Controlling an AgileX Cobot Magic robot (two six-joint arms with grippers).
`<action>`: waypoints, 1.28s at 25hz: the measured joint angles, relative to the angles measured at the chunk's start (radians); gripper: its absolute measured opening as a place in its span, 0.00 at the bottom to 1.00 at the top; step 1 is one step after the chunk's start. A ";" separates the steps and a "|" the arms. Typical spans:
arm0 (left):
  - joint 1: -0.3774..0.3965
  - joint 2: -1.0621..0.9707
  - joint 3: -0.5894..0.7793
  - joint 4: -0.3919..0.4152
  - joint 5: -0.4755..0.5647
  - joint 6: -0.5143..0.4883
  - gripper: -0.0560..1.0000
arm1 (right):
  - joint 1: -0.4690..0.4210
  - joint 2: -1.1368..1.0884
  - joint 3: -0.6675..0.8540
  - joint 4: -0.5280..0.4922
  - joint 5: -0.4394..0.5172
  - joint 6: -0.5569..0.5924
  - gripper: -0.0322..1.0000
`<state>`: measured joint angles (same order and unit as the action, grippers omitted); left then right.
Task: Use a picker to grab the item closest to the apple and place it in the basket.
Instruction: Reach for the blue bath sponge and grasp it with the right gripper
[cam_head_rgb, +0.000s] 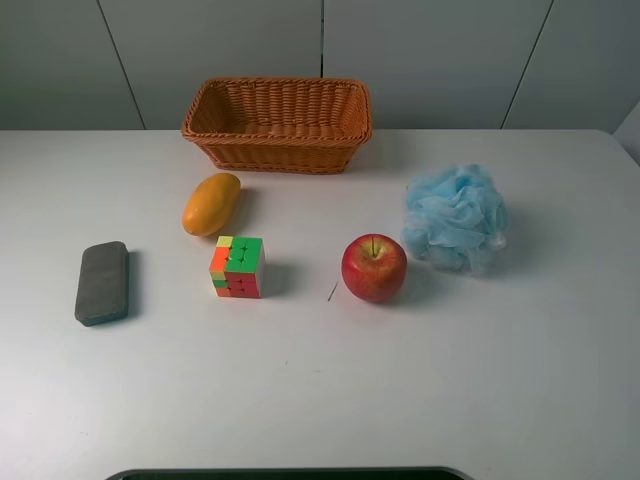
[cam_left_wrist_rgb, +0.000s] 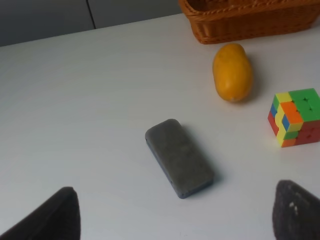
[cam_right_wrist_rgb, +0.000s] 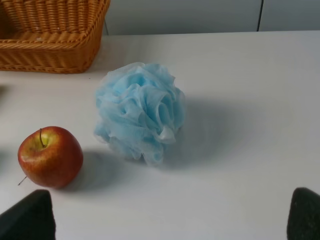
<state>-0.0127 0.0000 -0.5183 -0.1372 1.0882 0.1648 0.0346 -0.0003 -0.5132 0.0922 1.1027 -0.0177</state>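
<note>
A red apple (cam_head_rgb: 374, 267) sits on the white table right of centre; it also shows in the right wrist view (cam_right_wrist_rgb: 50, 156). A light blue mesh bath ball (cam_head_rgb: 456, 216) lies just right of it and is the nearest item; the right wrist view shows it (cam_right_wrist_rgb: 139, 118) too. The wicker basket (cam_head_rgb: 277, 124) stands at the back centre. Neither arm shows in the high view. The left gripper's fingertips (cam_left_wrist_rgb: 294, 212) stand wide apart and empty in front of the grey block. The right gripper's fingertips (cam_right_wrist_rgb: 27, 216) also stand wide apart and empty.
A yellow mango (cam_head_rgb: 211, 203) lies left of centre, a multicoloured puzzle cube (cam_head_rgb: 238, 266) in front of it, and a dark grey block (cam_head_rgb: 102, 282) at the far left. A dark edge (cam_head_rgb: 290, 473) runs along the table's front.
</note>
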 joint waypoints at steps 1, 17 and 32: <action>0.000 0.000 0.000 0.000 0.000 0.000 0.75 | 0.000 0.000 0.000 0.000 0.000 0.000 0.71; 0.000 0.000 0.000 0.000 0.000 0.000 0.75 | 0.000 0.000 0.000 0.000 0.000 0.002 0.71; 0.000 0.000 0.000 0.000 0.000 0.000 0.75 | 0.000 0.110 -0.105 0.000 0.023 0.008 0.71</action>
<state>-0.0127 0.0000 -0.5183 -0.1372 1.0882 0.1648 0.0346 0.1101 -0.6180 0.0922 1.1262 -0.0094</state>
